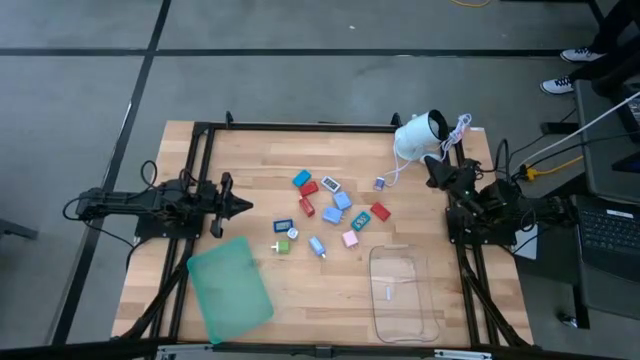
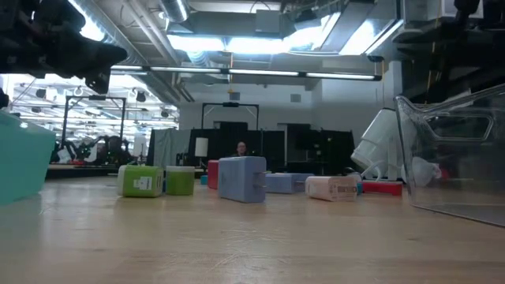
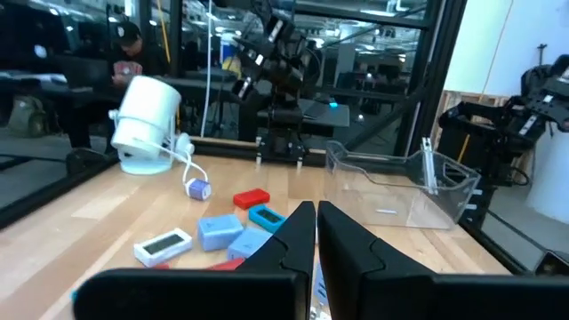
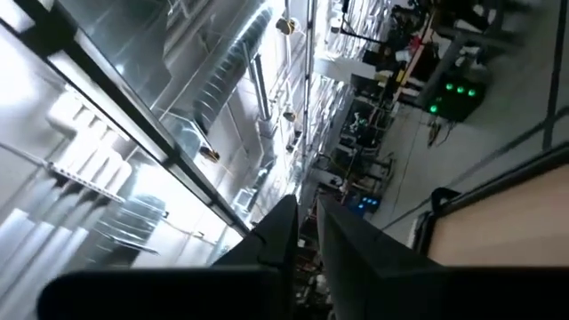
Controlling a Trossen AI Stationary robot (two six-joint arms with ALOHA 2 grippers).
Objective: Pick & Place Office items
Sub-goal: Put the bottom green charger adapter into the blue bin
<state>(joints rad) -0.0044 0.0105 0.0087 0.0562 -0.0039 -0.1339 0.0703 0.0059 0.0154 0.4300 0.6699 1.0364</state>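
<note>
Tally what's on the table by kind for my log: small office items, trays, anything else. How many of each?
Small office items: 13
Trays: 2, the green tray and the clear tray
White corded device: 1
Total: 16

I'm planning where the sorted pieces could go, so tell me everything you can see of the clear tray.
The clear tray is a see-through, plastic-looking bin, rectangular with rounded corners and raised walls. It sits flat and upright on the wooden table, at the near edge on the right arm's side, across from the green tray. One small pale object seems to lie inside; I cannot tell what it is. No gripper touches it, and the coloured office items lie apart from it, toward the table's middle.
</note>
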